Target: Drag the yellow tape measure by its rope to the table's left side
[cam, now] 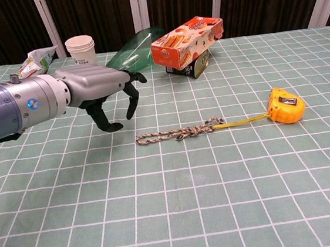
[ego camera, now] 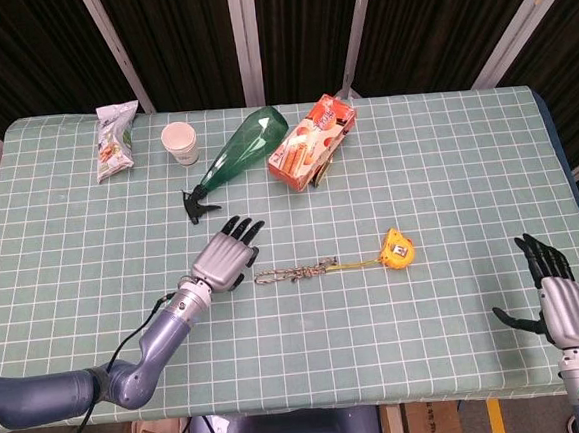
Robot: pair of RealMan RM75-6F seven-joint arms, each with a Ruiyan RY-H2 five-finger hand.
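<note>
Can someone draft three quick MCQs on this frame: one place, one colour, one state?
1. Where does the rope lie?
A. beside the paper cup
B. between the left hand and the tape measure
C. under the snack box

2. What colour is the bottle?
A. green
B. red
C. white

3. What is the left hand doing?
A. holding the rope
B. pressing the tape measure
C. holding nothing, fingers apart

Answers:
1 B, the rope runs from near the left hand to the tape measure.
2 A, its body is green.
3 C, it is close to the rope's end without gripping it.
</note>
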